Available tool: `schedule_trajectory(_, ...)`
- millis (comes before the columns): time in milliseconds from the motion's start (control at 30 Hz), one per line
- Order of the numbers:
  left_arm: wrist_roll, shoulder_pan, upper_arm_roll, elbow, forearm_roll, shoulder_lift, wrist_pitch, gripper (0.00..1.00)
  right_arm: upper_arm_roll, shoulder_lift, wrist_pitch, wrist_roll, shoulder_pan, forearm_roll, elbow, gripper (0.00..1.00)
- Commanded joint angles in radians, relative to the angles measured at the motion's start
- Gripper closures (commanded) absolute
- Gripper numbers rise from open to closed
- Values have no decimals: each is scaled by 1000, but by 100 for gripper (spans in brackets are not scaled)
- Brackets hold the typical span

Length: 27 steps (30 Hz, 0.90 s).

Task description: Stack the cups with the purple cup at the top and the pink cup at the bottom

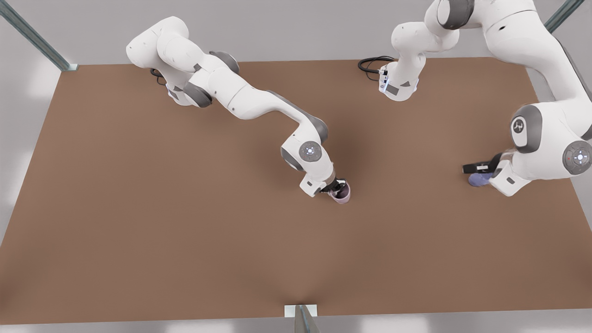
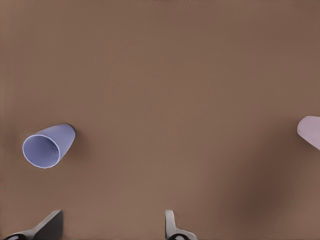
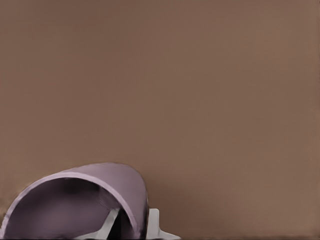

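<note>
On the brown bench (image 1: 185, 222), near its middle, the front view shows the pink cup (image 1: 342, 193) standing under the right gripper (image 1: 336, 187), whose dark fingers reach down at the cup's rim, one seemingly inside the mouth. That arm stretches in from the far edge on the front view's left. Well apart, toward the bench's edge on the front view's right, the purple cup (image 1: 478, 179) sits partly hidden beneath the left gripper (image 1: 481, 170), which hangs just above it with a dark finger jutting toward the bench's middle; from here it is hard to say whether that cup is touched. The two cups are separate, neither one inside the other. In the left wrist view, the purple cup (image 2: 47, 146) stands on the bare bench with its open mouth toward the camera, apart from the two fingertips (image 2: 172, 227), which are spread wide with nothing between them, so this hand is parted and empty. A pale sliver of the pink cup (image 2: 311, 131) shows far off on the brown surface. In the right wrist view, the pink cup (image 3: 90, 197) looms close, its darker inside plain to see, and its wall runs between the two pale fingertips (image 3: 154, 226), one inside the rim and one outside, pressed against the wall, so this hand is clamped on the cup's rim.
</note>
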Motion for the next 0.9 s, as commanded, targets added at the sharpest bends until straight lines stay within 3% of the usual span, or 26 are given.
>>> schedule_trajectory(0, 294, 24, 63, -2, -5, 29, 124, 0, 1, -2, -39, 41, 1, -3, 0, 24)
schedule_trajectory(133, 461, 159, 90, -167, 2, 34, 406, 0, -1, -1, -22, 43, 1, -3, 0, 23)
schedule_trajectory(367, 477, 209, 126, -223, 4, 86, 555, 0, -2, -1, -5, 46, 1, -5, 0, 21)
schedule_trajectory(433, 484, 210, 126, -295, 4, 78, 576, 0, -1, -8, -8, 52, 1, -3, 0, 14)
schedule_trajectory(467, 535, 215, 127, -312, 2, 78, 570, 0, 2, -13, -13, 64, 2, -3, 0, 0)
schedule_trajectory(533, 582, 232, 127, -341, 2, 81, 573, 0, 1, -33, -19, 80, 17, -3, 4, 0)
schedule_trajectory(600, 585, 247, 127, -359, 4, 81, 573, 0, -57, -203, -144, 78, -22, -14, -30, 0)
schedule_trajectory(667, 610, 261, 127, -376, 4, 84, 579, 0, -87, -473, -359, 60, -177, -29, -229, 0)
schedule_trajectory(733, 608, 261, 127, -378, -4, 111, 582, 0, -76, -865, -342, -179, -399, -85, -715, 0)
schedule_trajectory(767, 608, 261, 127, -385, -4, 126, 591, 0, -14, -1042, -335, -343, -582, -86, -906, 0)
schedule_trajectory(833, 608, 262, 127, -450, -5, 127, 668, 0, -134, -1128, -476, -666, -656, -77, -909, 0)
schedule_trajectory(867, 608, 262, 127, -451, -7, 135, 677, 0, -106, -1108, -577, -736, -716, -75, -851, 0)
